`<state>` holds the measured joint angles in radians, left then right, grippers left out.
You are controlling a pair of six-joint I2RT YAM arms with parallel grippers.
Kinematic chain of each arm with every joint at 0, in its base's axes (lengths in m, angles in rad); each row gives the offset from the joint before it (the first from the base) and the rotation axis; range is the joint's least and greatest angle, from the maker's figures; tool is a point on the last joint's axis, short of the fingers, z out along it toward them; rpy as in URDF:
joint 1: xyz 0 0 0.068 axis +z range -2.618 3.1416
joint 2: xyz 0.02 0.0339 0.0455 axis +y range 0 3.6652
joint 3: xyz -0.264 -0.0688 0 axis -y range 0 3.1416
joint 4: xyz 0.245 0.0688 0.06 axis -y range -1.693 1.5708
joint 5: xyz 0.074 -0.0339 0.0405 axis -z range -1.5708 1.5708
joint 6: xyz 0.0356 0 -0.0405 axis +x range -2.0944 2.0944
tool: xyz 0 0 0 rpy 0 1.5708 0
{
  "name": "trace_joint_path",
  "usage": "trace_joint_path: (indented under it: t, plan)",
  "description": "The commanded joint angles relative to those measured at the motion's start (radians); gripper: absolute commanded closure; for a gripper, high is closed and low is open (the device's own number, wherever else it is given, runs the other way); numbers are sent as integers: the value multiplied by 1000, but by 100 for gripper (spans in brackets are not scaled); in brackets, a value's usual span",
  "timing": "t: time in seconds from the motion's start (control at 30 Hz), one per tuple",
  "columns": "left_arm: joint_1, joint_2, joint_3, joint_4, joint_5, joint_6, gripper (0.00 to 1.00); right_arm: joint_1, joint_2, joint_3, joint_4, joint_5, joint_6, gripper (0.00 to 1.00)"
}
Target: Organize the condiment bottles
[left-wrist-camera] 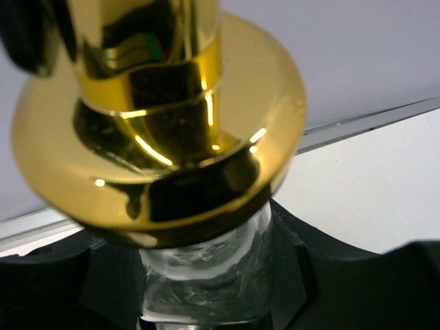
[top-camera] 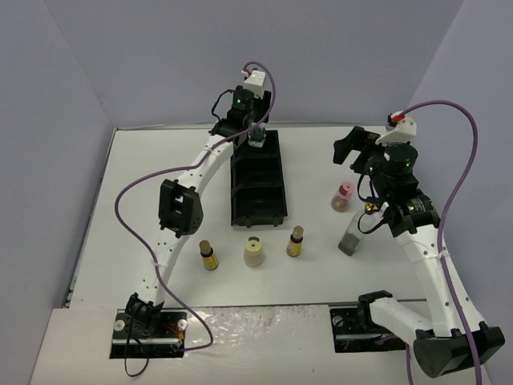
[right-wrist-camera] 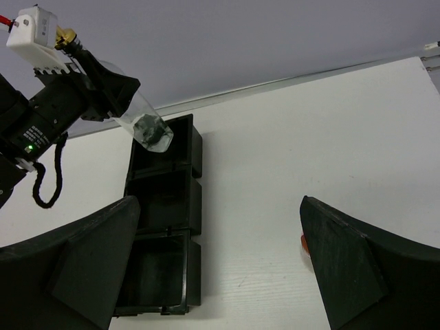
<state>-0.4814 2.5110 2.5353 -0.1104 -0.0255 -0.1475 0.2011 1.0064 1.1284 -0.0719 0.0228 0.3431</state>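
— Gold-topped and of clear glass, a tall bottle (right-wrist-camera: 141,113) is shown clenched in the left gripper (top-camera: 248,120) at the upper centre of the overhead frame. It is tilted, with its base at the far compartment of the black tray (top-camera: 276,204). Which step is judged to be in hand?

— The placing of the first bottle, it is judged. No other bottle is seen inside the tray.

— Where are the others found?

— Five are seen standing on the table. An amber bottle (top-camera: 208,255), the cream bottle (top-camera: 254,252) and a second amber bottle (top-camera: 295,241) are lined up below the tray, at the centre of the overhead frame. The pink-capped bottle (top-camera: 343,196) and a second tall bottle (top-camera: 351,238) are placed at centre right, beside the right arm. The right gripper (right-wrist-camera: 220,268) is shown spread wide, with nothing held.

— What is called for next?

— The held bottle is to be brought upright and lowered until its base is seated in the compartment. Only then are the jaws to be released. The left wrist view is filled by the gold pourer top (left-wrist-camera: 158,117), so whether the base is touching the tray cannot be told. A bottle let go while tilted is judged likely to be tipped over.
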Motion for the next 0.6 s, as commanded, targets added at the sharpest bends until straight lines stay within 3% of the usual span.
trace_joint_path:
  t: [0.0, 0.57]
  plan:
    - [-38, -58, 22, 235, 25, -18, 100, 18, 7, -26, 124, 14, 12, 0]
    - [-80, -38, -70, 307, 13, -18, 100, 37, -3, -65, 136, 26, 1, 0]
